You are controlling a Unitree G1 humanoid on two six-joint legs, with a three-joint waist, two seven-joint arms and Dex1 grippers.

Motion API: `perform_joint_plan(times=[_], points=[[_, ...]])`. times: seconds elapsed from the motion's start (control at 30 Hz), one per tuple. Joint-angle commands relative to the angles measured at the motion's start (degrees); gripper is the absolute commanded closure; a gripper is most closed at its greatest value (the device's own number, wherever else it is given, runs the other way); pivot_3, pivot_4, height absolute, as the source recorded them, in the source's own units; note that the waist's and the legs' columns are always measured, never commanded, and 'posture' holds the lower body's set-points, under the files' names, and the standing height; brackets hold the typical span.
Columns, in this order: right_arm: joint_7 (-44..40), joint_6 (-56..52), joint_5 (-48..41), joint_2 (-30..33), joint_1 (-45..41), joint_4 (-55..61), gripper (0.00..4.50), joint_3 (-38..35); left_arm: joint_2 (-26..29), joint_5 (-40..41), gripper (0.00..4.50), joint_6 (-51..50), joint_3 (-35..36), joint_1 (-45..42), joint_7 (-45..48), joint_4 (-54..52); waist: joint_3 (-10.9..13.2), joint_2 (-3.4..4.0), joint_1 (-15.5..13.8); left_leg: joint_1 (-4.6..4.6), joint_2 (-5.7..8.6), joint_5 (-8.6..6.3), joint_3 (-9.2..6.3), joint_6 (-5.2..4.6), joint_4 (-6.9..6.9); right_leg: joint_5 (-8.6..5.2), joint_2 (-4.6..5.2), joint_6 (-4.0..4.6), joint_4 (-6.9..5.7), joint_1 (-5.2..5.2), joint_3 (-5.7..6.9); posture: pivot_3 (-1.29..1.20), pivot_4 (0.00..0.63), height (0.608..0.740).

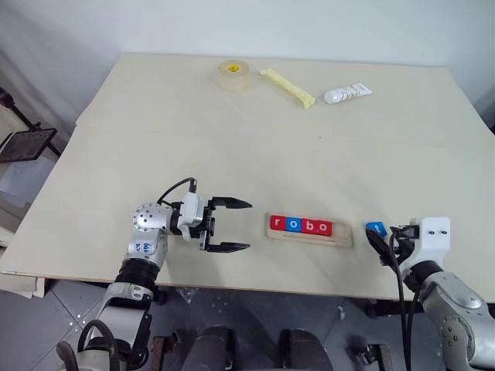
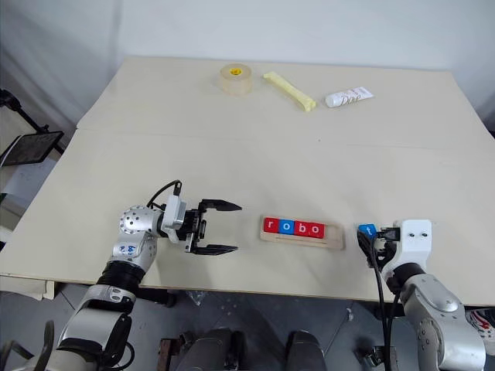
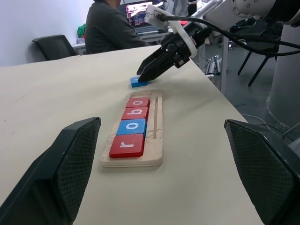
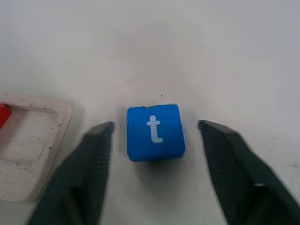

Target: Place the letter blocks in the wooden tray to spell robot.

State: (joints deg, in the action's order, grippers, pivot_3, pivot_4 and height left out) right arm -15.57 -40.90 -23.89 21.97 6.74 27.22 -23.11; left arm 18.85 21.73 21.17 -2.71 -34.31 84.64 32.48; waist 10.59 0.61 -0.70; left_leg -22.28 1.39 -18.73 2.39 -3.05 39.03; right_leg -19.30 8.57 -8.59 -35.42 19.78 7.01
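- The right gripper (image 4: 154,129) stands released, its two black fingers (image 4: 93,154) spread to either side of the blue "t" block (image 4: 154,132), with a gap showing on both sides, so nothing is grasped.
- That block lies flat on the table (image 1: 232,147), its white lowercase "t" facing up, just off the right end of the wooden tray (image 1: 340,240).
- The right arm reaches in low from the near table edge, the gripper pointing forward and slightly down at the block.
- In the tray sit four tiles reading "r o b o": red "r" (image 1: 278,224), blue "o" (image 1: 293,225), red "b" (image 1: 308,226), red "o" (image 1: 324,228); the right end of the tray is bare wood.
- The left gripper (image 1: 236,225) is released too, fingers wide apart and holding nothing, pointing level toward the tray from its left, hovering near the table's front edge.
- Far across the table lie a roll of tape (image 1: 233,75), a yellow stick (image 1: 287,86) and a white tube (image 1: 347,93) whose print is too small to read.
- In the left wrist view a seated person (image 3: 112,26) faces a screen in the background.
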Motion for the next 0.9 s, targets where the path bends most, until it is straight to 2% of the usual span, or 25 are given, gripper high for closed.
perform_joint_plan(times=[0.03,0.07,0.2,0.33,0.47,0.57,0.7,0.8,0.9], points=[[-0.83,2.02,-0.57,0.66,1.54,2.44,0.33,-1.45,0.17,0.5,0.0,-0.07,0.55,-0.48,0.03,-1.0,0.0,0.0,-0.1,0.0,0.0,0.0,0.0,0.0,0.0,0.0,0.0,0.0,0.0,0.0,0.0,0.0,0.15,0.74],[-1.32,2.09,-0.86,1.09,1.88,2.82,0.03,-1.56,0.18,0.5,0.0,-0.09,0.56,-0.46,0.01,-1.03,0.0,0.0,-0.1,0.0,0.0,0.0,0.0,0.0,0.0,0.0,0.0,0.0,0.0,0.0,0.0,0.0,0.15,0.74],[-8.6,2.45,-2.88,7.25,3.43,4.66,0.03,-2.28,0.15,0.52,0.0,-0.07,0.54,-0.52,0.11,-0.93,0.0,0.0,-0.14,0.0,0.02,0.0,0.01,-0.01,0.0,0.0,0.0,0.0,0.01,0.0,-0.04,0.0,0.15,0.74],[-19.92,4.55,-3.5,18.26,2.96,0.56,0.03,-3.01,-0.21,0.47,0.0,0.37,0.44,-1.09,0.62,0.11,0.01,0.0,-0.42,0.0,0.02,-0.01,0.05,-0.02,0.01,0.0,0.0,0.0,0.13,-0.05,-0.02,0.0,0.15,0.74],[-27.17,7.35,-3.33,24.25,2.45,-3.52,0.03,-2.38,-0.38,0.39,0.0,0.55,0.41,-1.34,0.86,0.48,0.01,-0.02,-0.64,0.0,-0.05,-0.01,0.03,-0.02,0.01,0.0,-0.04,0.0,0.37,-0.18,0.09,0.0,0.15,0.74],[-41.46,15.4,0.34,34.8,-0.04,-12.95,0.03,1.45,-0.25,0.72,0.0,0.56,0.41,-0.97,1.69,0.22,0.02,-0.03,-0.63,-0.03,0.0,-0.01,0.06,-0.06,0.03,0.0,0.0,0.0,0.41,-0.2,0.09,0.0,0.15,0.74],[-53.98,28.3,5.96,43.06,-7.06,-26.6,0.03,9.46,0.49,1.62,0.0,-0.06,0.64,0.25,2.72,-1.43,0.04,-0.08,-0.57,-0.01,-0.05,-0.02,0.17,-0.13,0.08,0.01,0.0,-0.01,0.49,-0.24,0.11,0.0,0.15,0.74],[-57.91,33.33,9.19,43.37,-17.62,-35.57,0.03,15.2,1.27,2.29,0.0,-0.48,0.96,1.01,3.2,-2.46,0.07,-0.1,-0.38,-0.02,-0.09,-0.02,0.15,-0.12,0.07,0.01,0.0,-0.01,0.51,-0.24,0.19,0.0,0.15,0.74],[-61.71,38.36,12.36,43.32,-23.91,-41.96,0.03,19.71,1.96,2.85,0.0,-1.22,1.06,2.04,3.23,-4.32,0.08,-0.1,-0.05,-0.06,-0.09,-0.02,0.18,-0.11,0.09,0.01,0.02,-0.01,0.51,-0.18,0.2,0.0,0.15,0.74]])
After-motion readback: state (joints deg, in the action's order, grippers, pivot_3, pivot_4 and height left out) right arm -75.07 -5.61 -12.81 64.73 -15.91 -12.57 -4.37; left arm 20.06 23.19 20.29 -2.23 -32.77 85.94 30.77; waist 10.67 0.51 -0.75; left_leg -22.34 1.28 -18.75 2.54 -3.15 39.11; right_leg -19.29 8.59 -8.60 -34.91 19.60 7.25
